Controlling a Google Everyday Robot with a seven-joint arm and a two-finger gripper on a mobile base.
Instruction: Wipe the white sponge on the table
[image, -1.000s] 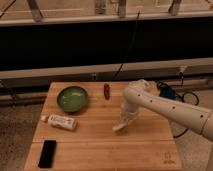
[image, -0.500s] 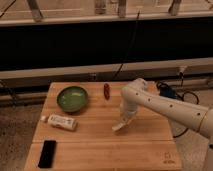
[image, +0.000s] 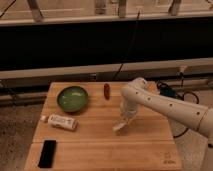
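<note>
The white sponge (image: 118, 128) is just above the wooden table (image: 100, 147), right of its centre. My gripper (image: 122, 122) points down from the white arm that comes in from the right. It is shut on the sponge and holds it just above the tabletop. The gripper covers most of the sponge, and only its lower left edge shows.
A green bowl (image: 72, 98) sits at the back left, and a small red object (image: 106, 91) lies behind the gripper. A white labelled tube (image: 62, 121) lies at the left and a black phone (image: 48, 153) at the front left corner. Cables hang off the right edge.
The arm's elbow and the gripper have stayed in place, with the sponge still just above the table. Nothing else has moved.
</note>
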